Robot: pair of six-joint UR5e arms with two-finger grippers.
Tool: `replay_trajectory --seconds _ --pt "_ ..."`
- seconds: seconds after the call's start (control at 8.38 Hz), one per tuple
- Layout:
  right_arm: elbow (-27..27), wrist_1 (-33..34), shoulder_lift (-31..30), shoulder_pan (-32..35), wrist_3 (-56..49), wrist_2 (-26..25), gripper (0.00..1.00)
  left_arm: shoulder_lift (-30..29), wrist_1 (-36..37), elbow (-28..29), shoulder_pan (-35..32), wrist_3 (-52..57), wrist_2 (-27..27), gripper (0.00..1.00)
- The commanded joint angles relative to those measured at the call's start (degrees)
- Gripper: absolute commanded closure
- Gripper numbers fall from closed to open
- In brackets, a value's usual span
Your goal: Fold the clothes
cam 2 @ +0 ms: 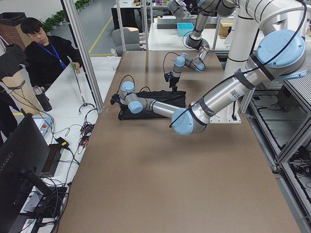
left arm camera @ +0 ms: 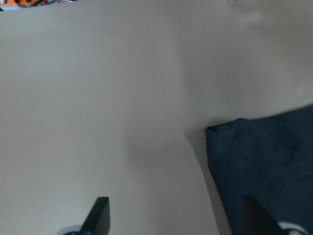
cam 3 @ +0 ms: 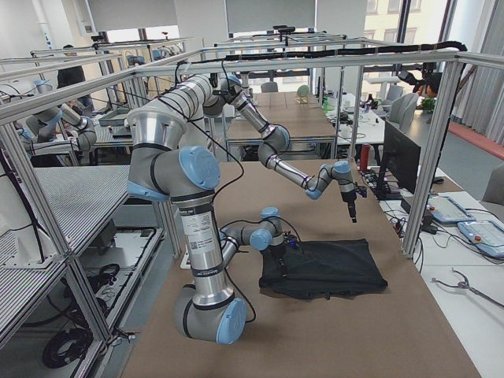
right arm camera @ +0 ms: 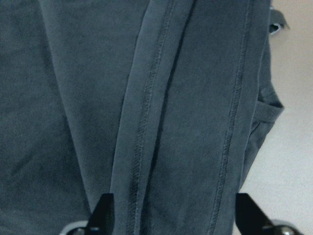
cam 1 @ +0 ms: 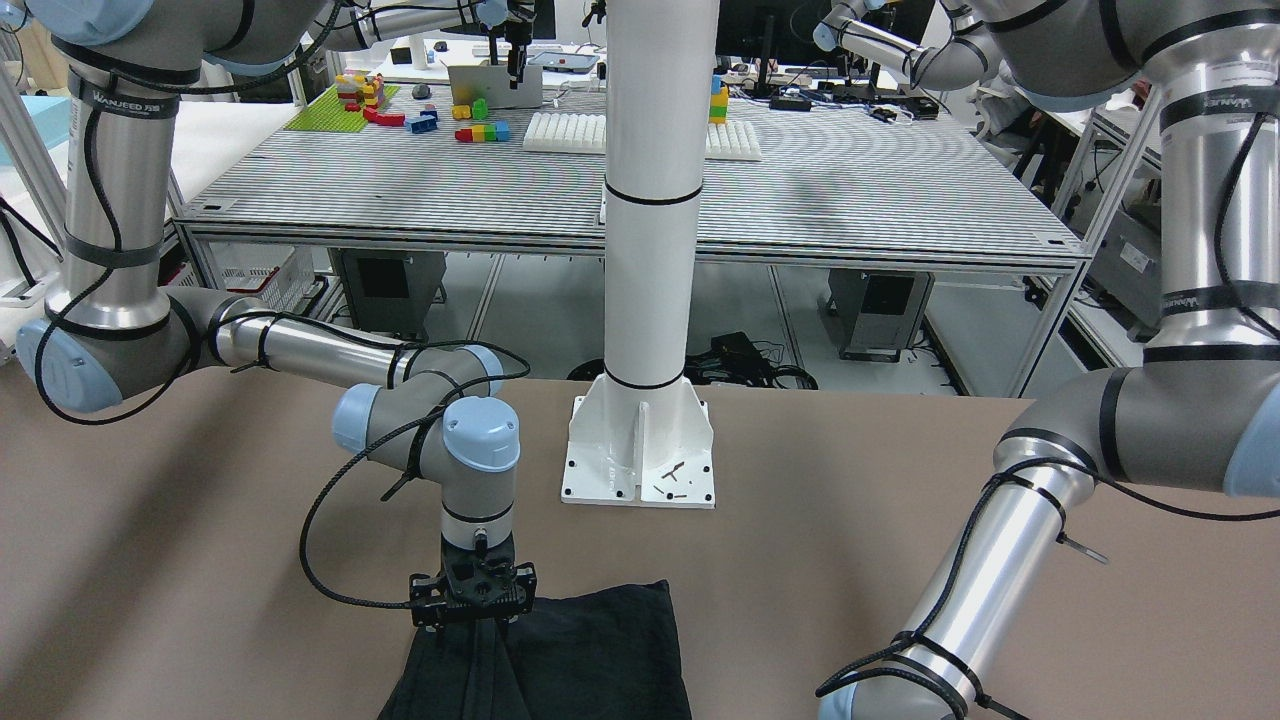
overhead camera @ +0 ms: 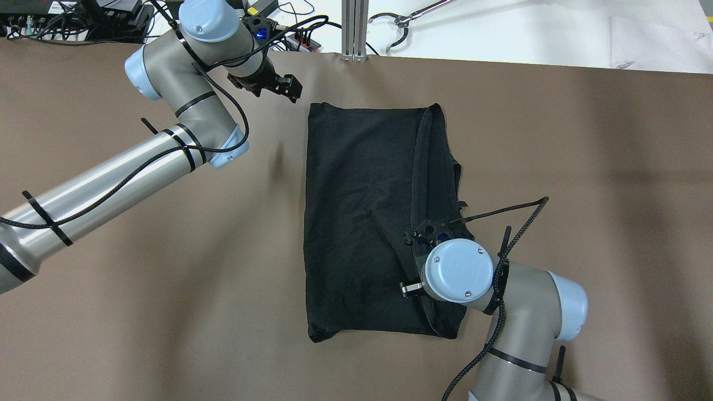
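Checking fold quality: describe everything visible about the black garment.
The black garment is matte, soft fabric, folded into a rectangle lying flat on the brown table. Its right side is folded over, showing a stitched hem. The open right gripper straddles that hem; contact is unclear. The left gripper is clear of it.

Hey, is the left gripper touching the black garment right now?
Apart. The overhead view shows the left gripper beyond the far corner of the black garment, with a strip of bare table between them.
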State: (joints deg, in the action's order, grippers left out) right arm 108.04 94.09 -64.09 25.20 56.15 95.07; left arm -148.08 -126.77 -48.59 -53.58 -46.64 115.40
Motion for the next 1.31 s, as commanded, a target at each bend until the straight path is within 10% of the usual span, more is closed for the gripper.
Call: replay_trajectory --seconds 0.0,0.36,1.19 --pt "-0.11 2.15 1.42 -2.69 -0.17 -2.25 0.39 0.34 -0.05 -0.02 -0.03 0.05 0.00 0.06" --pt "-0.11 2.15 0.81 -2.70 -0.96 -3.40 0.68 0.69 -0.14 -0.11 0.06 -0.03 0.00 0.06" --pt "0.42 2.15 1.07 -2.61 -0.96 -3.14 0.97 0.69 -0.14 -0.02 0.32 0.06 0.00 0.06"
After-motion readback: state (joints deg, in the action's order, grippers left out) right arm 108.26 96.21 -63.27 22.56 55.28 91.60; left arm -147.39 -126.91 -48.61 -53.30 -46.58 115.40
